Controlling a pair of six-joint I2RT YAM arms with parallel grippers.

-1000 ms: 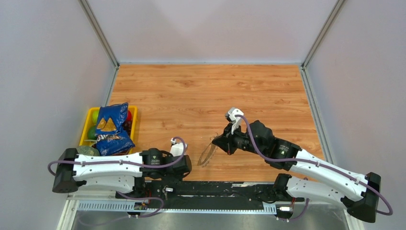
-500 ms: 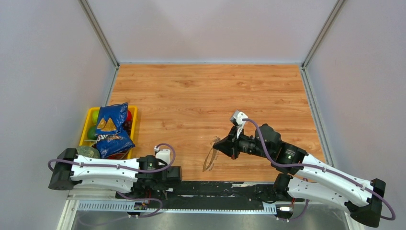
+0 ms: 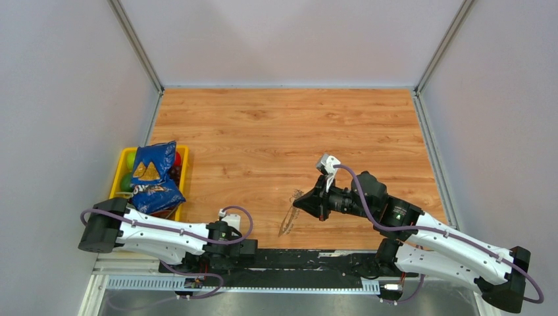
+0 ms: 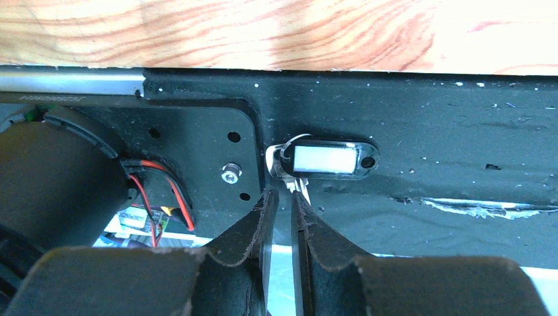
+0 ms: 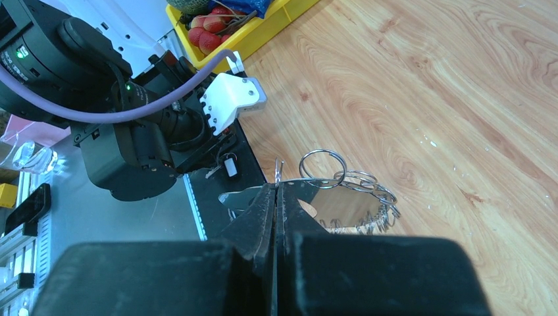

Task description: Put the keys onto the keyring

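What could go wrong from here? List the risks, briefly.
The left fingers sit around only the short silver blades of the tiny black-tagged keys on the black base plate; they may pivot or slip when lifted.
The right fingers grip the large thin grey metal keyring by its rim; it could twist during threading.

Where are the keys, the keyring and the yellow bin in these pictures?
keys (image 4: 326, 160): left wrist view, on the pale label of their tag.
keyring (image 5: 376, 192): right wrist view, on the small rings at its rim.
yellow bin (image 3: 185, 168): top view, on its right wall.
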